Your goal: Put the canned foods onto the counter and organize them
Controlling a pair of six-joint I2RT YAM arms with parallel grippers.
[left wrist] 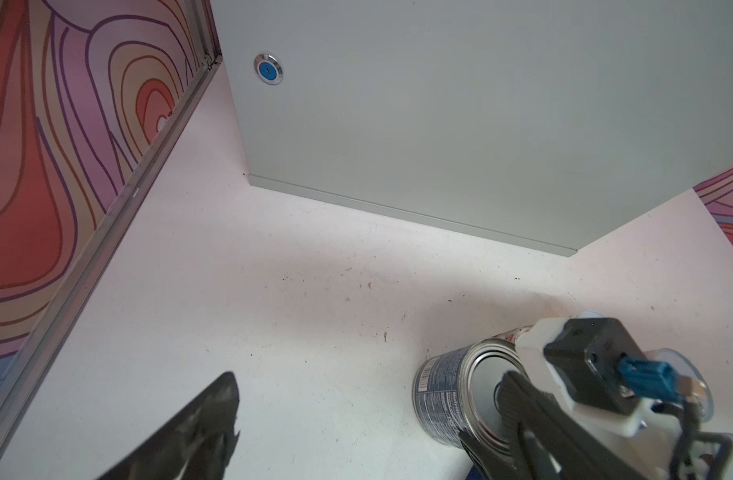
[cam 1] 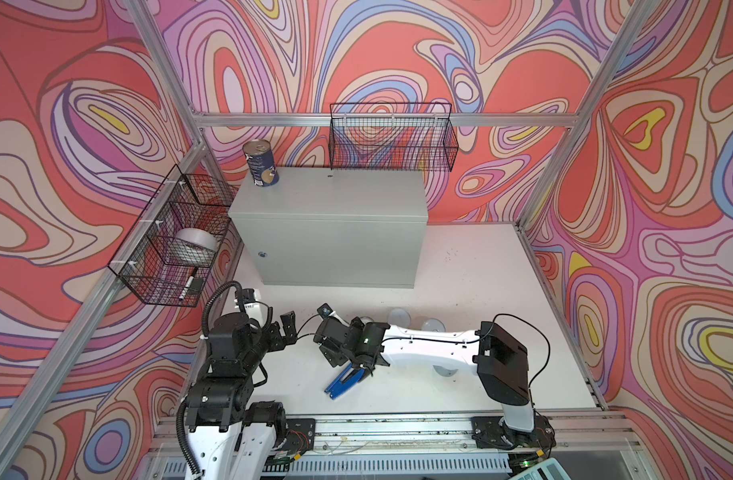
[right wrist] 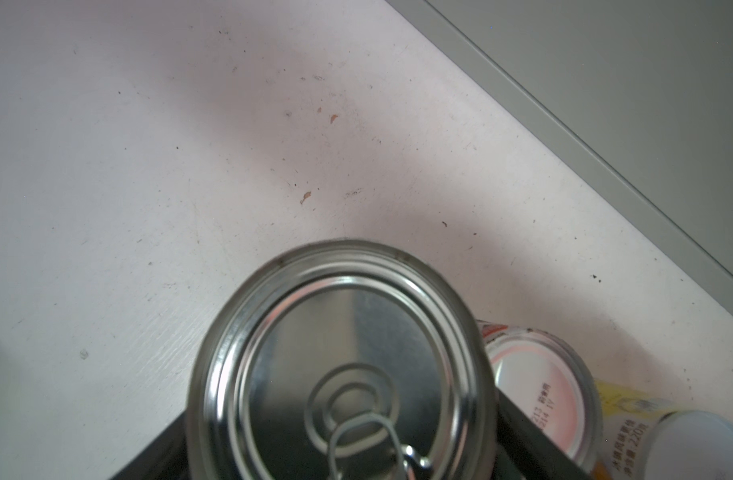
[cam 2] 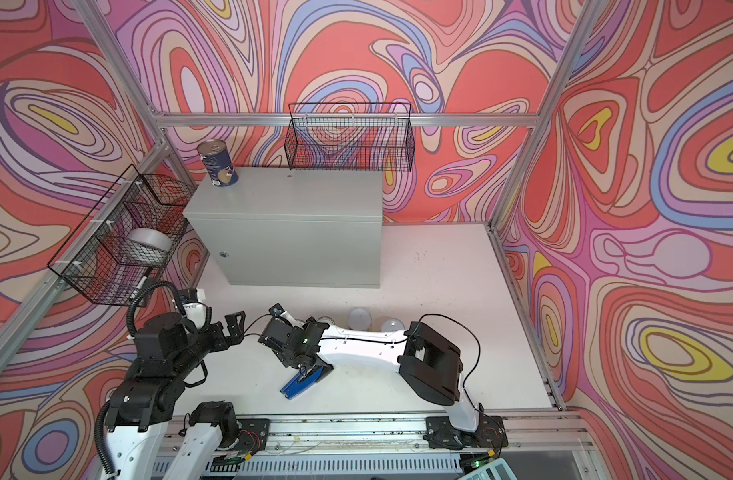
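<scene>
One blue-labelled tin, the counter can [cam 1: 261,164], stands upright on the counter [cam 1: 335,195]. It is at the left rear corner of the flat top, and both top views show it alone up there. The other tins I can see are down on the table [cam 1: 481,270], in front of the counter.

The right arm reaches across the middle. The right gripper [right wrist: 342,405] is clamped around the held can [right wrist: 344,332]. Its wrist view looks straight down on the silver pull-ring top, with black fingers [right wrist: 523,436] pressed against either side. In the left wrist view the held can stands upright with its base on the table, gripped but not visibly raised.

Just beside it sits a pink can [right wrist: 535,382], and next to that a yellow can [right wrist: 624,411]. In a top view two white-lidded cans [cam 1: 399,316] peek out from behind the right forearm, well apart from the counter.

A blue stapler [cam 1: 344,380] lies on the table on the near side of the right gripper, partly under it.

The left gripper [cam 1: 285,330] hovers over the table just left of the right one, jaws spread wide and holding nothing. Its wrist view takes in bare table and the counter's front with the round lock [left wrist: 268,68].

A white bowl [cam 1: 194,245] sits in the wire basket [cam 1: 148,266] on the left wall.
</scene>
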